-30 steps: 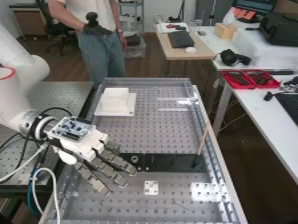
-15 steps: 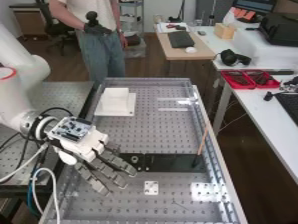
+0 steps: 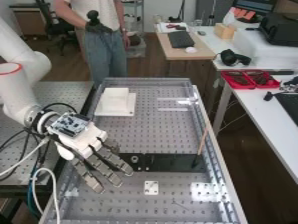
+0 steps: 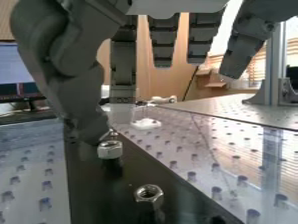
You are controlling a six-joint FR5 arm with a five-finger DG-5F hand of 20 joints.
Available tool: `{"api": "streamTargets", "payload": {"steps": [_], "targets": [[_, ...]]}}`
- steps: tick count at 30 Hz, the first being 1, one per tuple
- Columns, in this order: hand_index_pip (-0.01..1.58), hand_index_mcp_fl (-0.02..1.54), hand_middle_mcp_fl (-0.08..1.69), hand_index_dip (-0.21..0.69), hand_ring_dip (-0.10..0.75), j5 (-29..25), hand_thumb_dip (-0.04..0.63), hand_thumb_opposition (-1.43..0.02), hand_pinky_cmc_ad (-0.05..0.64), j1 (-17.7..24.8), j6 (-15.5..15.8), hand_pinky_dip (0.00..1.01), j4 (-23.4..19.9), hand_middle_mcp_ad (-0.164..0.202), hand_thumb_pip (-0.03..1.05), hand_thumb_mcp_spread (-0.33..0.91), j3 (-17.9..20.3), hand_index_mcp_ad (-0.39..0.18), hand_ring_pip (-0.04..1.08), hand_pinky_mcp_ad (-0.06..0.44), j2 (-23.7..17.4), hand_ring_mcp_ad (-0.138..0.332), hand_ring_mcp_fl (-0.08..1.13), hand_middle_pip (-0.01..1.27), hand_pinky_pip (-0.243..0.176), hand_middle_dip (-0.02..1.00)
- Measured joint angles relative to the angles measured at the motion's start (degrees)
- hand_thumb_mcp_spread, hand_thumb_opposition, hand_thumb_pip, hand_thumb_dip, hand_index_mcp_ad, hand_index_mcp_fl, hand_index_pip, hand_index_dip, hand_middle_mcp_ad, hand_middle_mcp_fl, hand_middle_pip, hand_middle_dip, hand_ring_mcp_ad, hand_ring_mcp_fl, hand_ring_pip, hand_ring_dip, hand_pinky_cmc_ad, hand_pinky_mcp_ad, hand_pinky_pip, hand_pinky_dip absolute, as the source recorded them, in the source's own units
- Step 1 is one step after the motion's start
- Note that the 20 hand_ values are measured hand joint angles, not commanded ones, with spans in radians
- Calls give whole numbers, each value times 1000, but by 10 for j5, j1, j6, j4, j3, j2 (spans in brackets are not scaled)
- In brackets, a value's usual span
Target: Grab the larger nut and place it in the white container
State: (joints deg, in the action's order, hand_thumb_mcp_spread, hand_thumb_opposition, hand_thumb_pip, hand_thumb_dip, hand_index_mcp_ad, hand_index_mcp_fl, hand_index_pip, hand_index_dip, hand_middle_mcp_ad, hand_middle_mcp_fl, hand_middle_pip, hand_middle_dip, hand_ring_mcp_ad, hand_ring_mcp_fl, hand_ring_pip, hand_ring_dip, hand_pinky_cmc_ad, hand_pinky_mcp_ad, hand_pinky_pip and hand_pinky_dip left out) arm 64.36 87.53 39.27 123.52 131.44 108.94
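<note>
In the high view the hand [image 3: 85, 146] is over the left end of the black bar [image 3: 174, 162], its fingers extended towards the bench's near end. The bearing [image 3: 135, 159] stands just beyond the fingers. The white container [image 3: 116, 101] sits farther up the bench. In the wrist view the hand [image 4: 75, 85] has straight, spread fingers and a thumb hanging down. The larger nut [image 4: 110, 149] stands on the bar close by the thumb's tip, with nothing curled round it. The smaller nut [image 4: 148, 193] is nearer the camera; the bearing [image 4: 112, 134] is partly hidden behind the larger nut.
A small white plate with holes [image 3: 151, 188] lies on the bench on the bar's near side. A thin brown stick [image 3: 202, 142] rises from the bar's right end beside the bench's raised edge [image 3: 214, 145]. Cables hang by the arm at the left.
In the high view the hand has barely moved. The fingers stay extended, and the parts on the bar look unmoved.
</note>
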Motion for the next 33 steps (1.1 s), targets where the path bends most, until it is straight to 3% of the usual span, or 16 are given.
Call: {"api": "streamTargets", "payload": {"steps": [18,33], "targets": [[1553,138,3,169,119,-28,237,-869,365,14,0,410,0,82,721,354,-7,-115,87,291,8,161,0,127,-105,229],[1553,98,3,169,119,-49,239,-869,365,23,-6,475,-6,82,764,337,-1,-115,89,291,11,164,0,127,-105,229]]}}
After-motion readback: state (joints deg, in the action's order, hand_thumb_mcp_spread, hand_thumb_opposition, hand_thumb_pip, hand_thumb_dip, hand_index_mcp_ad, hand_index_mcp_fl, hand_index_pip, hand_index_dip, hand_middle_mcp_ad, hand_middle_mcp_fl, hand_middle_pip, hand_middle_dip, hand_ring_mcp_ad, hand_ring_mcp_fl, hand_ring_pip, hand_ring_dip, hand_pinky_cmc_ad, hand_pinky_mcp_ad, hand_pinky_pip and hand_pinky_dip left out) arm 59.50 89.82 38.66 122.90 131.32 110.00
